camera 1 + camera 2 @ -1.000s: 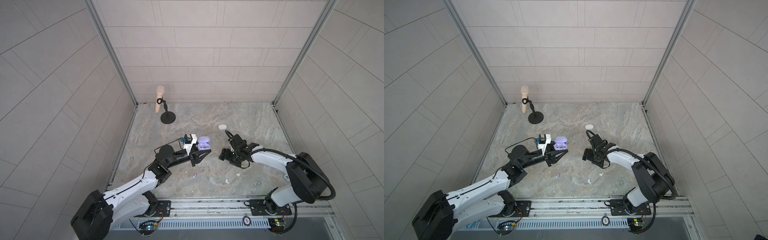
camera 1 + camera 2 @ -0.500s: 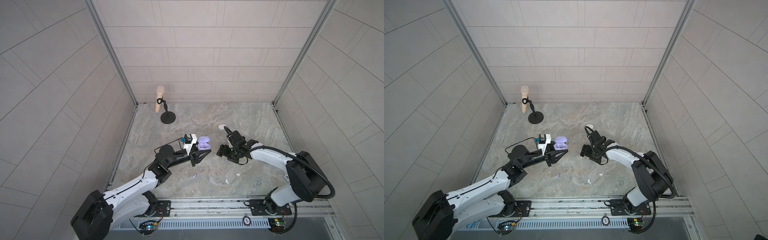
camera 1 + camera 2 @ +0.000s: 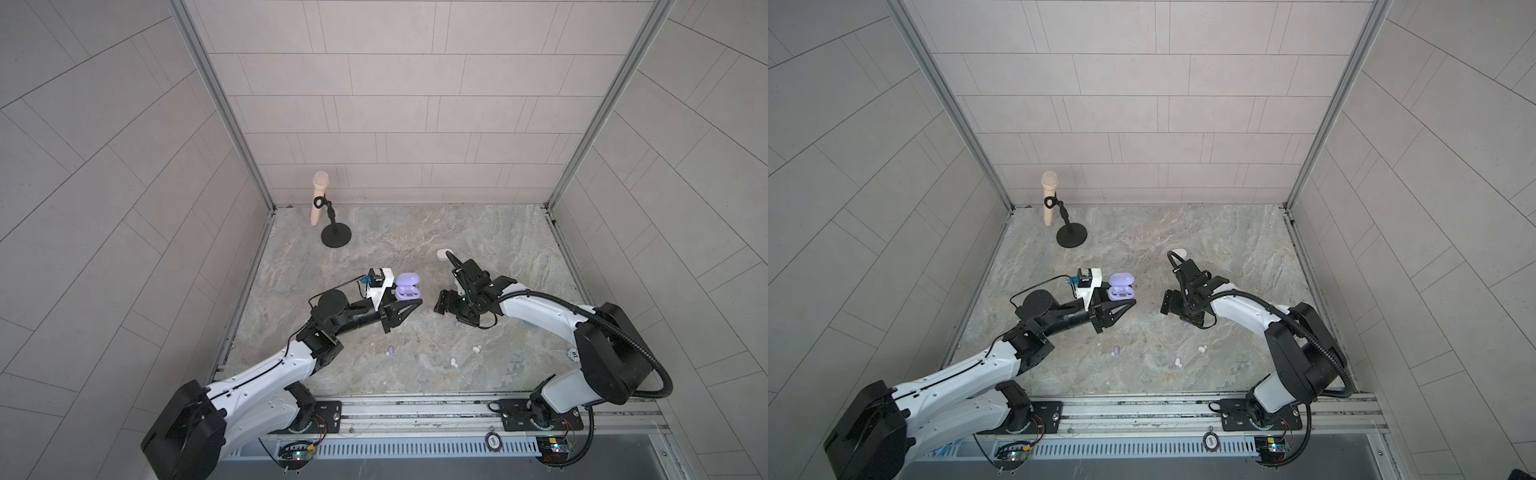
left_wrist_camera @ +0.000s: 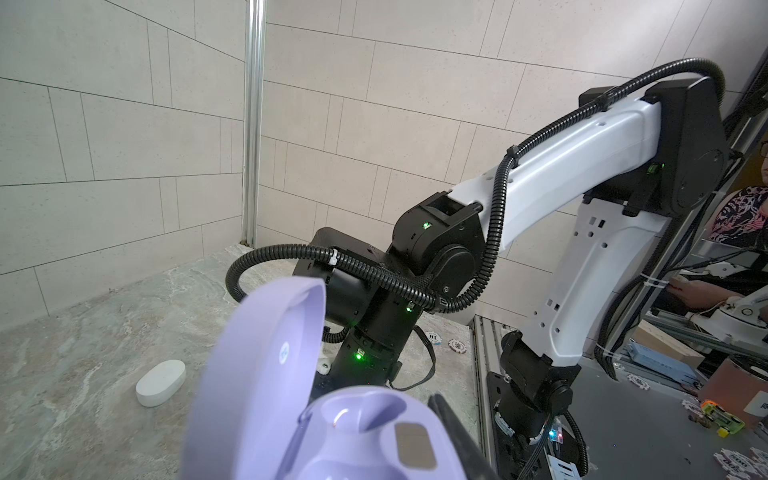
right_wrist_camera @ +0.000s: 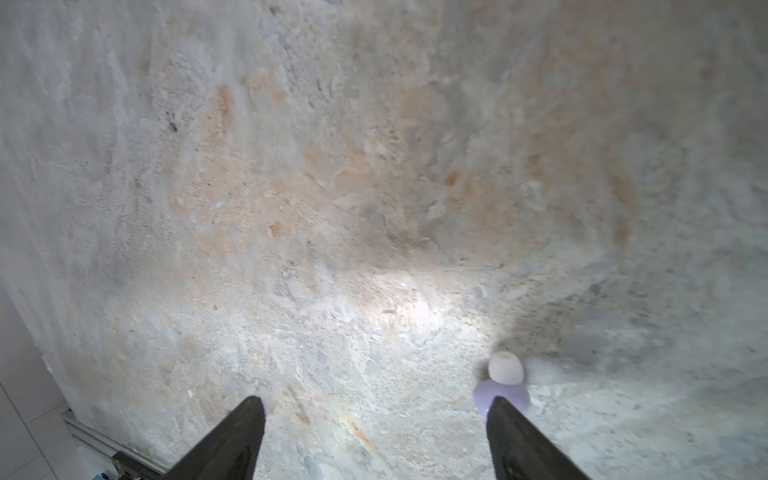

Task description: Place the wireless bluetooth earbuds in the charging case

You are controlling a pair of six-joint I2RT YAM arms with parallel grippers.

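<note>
In my judgement, the step in hand is the picking up of one earbud by the right arm, while the left arm attends to the case. The lilac charging case (image 3: 406, 286) is held above the counter (image 3: 490, 232) near its middle, a little toward its left edge, with the lid up. In the left wrist view the one pocket that shows is empty. The left gripper (image 3: 419, 301) has its fingers closed on the case.

The right gripper (image 5: 374, 401) points down at the counter with its fingers wide apart and nothing between them. A lilac earbud (image 5: 503, 386) with a pale tip lies on the counter right at the tip of one finger (image 5: 523, 440), not in the middle of the gap. A second lilac bud (image 3: 390, 352) and two white earbuds (image 3: 454, 363) lie well apart from it, nearer to the front edge. A closed white case (image 3: 442, 253) rests toward the back edge.

The next move calls for a small sideways shift of the right gripper, so that the bud comes between the fingers, and then a gentle closing. The bud is tiny and rounded, so it may roll or slip away. After that it must be carried to the open case and turned to fit its pocket.
</note>
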